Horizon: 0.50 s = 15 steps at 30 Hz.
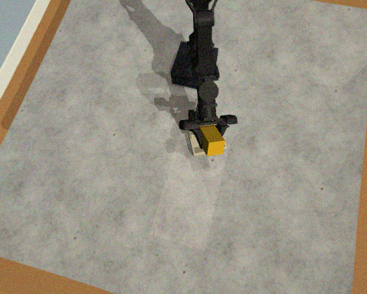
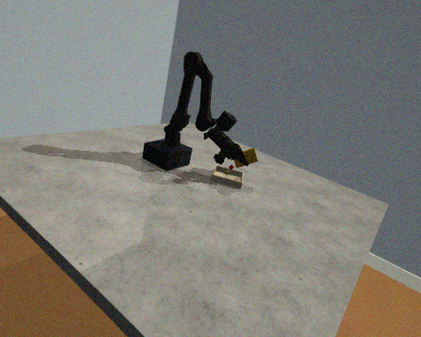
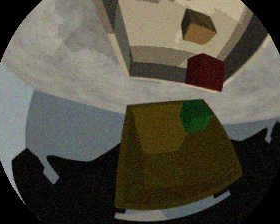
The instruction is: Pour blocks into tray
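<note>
While fingers [image 1: 223, 130] [image 2: 243, 158] grip it, the boxy yellow cup [image 1: 214, 143] [image 2: 249, 157] [image 3: 163, 165] tips.

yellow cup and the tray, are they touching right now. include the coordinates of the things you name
Apart. The exterior view shows the yellow cup [image 1: 215, 148] [image 2: 250, 156] [image 3: 156, 172] held above the tray [image 1: 195, 148] [image 2: 226, 179] [image 3: 122, 47], with tabletop visible between them.

And over it goes: the yellow cup [image 1: 215, 148] [image 2: 250, 156] [image 3: 186, 177] is tipped above the shallow cream tray [image 1: 195, 152] [image 2: 226, 179] [image 3: 156, 54], which lies flat, well in from the table's edges and corners. A green block [image 3: 195, 116] shows at the cup's mouth, a red block [image 2: 231, 167] [image 3: 206, 72] hangs midair outside, and a brown block [image 3: 198, 30] shows against the tray floor.
</note>
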Each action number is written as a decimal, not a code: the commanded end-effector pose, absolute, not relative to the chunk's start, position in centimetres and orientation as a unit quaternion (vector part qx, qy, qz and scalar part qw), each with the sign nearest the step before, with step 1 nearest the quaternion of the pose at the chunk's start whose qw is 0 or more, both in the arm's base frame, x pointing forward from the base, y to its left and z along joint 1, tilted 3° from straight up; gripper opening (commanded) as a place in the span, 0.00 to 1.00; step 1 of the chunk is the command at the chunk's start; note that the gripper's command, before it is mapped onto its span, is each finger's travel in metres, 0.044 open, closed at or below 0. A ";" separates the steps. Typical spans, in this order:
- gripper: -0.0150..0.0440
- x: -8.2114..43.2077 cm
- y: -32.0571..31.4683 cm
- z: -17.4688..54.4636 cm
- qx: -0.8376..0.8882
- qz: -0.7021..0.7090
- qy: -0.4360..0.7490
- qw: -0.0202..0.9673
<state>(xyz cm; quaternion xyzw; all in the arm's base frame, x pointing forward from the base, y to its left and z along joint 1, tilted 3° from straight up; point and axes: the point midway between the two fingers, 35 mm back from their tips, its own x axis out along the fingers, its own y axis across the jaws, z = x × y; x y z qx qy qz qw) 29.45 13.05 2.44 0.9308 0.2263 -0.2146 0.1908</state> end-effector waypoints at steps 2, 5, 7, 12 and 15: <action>0.25 29.5 13.0 2.3 0.939 -0.226 0.214 0.146; 0.25 29.5 13.0 2.2 0.943 -0.233 0.207 0.117; 0.25 29.5 13.0 2.2 0.944 -0.234 0.205 0.110; 0.25 29.5 13.0 2.2 0.944 -0.232 0.205 0.109; 0.25 29.5 13.1 2.2 0.946 -0.225 0.205 0.108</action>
